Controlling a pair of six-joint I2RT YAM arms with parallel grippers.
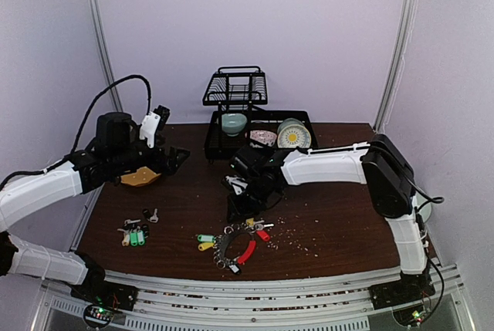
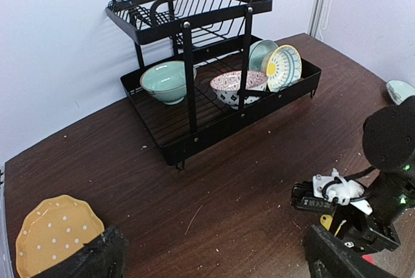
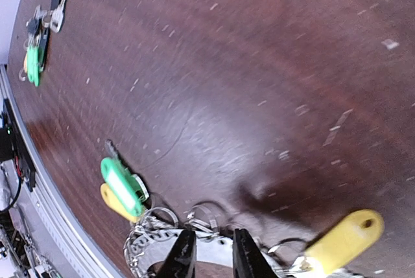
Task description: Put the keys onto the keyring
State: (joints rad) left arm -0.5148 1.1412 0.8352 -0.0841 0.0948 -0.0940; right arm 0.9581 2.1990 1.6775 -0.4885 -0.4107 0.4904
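The keyring [image 1: 241,248], a big metal ring with a red arc and green and yellow tags, lies near the table's front middle. My right gripper [image 1: 237,217] stands over its far edge. In the right wrist view my right gripper [image 3: 214,232] has its jaws a narrow gap apart, straddling the keyring's silver band [image 3: 159,255]. Small split rings lie just past the tips, and I see nothing clamped. A green tag [image 3: 123,181] and a yellow tag [image 3: 343,232] flank it. Loose keys [image 1: 135,233] with green tags lie at front left. My left gripper [image 1: 166,155] hangs wide open, far away.
A black two-tier dish rack [image 1: 235,88] with bowls and plates stands at the back middle. An orange dotted plate [image 1: 140,177] lies under my left arm and shows beside the left finger [image 2: 55,232]. Crumbs dot the wood around the keyring.
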